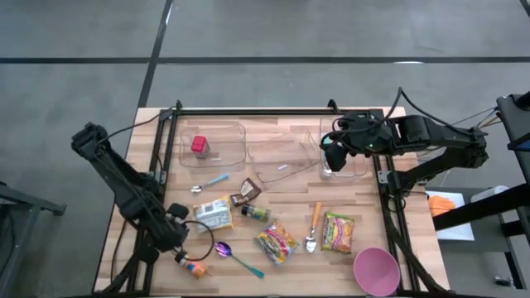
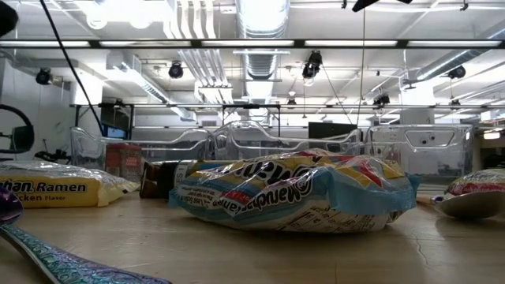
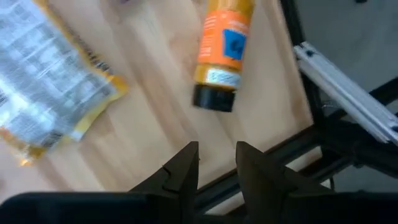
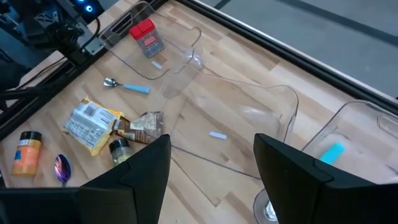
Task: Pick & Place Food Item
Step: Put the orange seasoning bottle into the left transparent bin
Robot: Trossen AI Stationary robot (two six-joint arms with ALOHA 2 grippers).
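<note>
My left gripper [image 1: 180, 238] hovers over the table's front left corner, slightly open and empty; its fingers [image 3: 186, 169] stand just short of an orange bottle [image 3: 224, 50] lying on its side, which also shows in the high view [image 1: 192, 266]. A yellow ramen packet [image 1: 214, 212] lies beside it. My right gripper [image 4: 211, 168] is about half open and empty above the clear right container [image 1: 344, 157], which holds a blue item [image 4: 333, 152]. A red box [image 1: 199, 145] sits in the left container. A Maruchan packet [image 2: 300, 193] lies mid-table.
A middle clear container [image 1: 281, 161], a chocolate bar [image 1: 246, 192], a small jar [image 1: 255, 213], a green-edged packet [image 1: 337, 231], a blue-handled spoon [image 1: 211, 180], a wooden-handled spoon [image 1: 313, 228], a purple spoon [image 1: 236, 257] and a pink cup [image 1: 377, 271] lie about. A black frame rail [image 3: 348, 99] edges the table.
</note>
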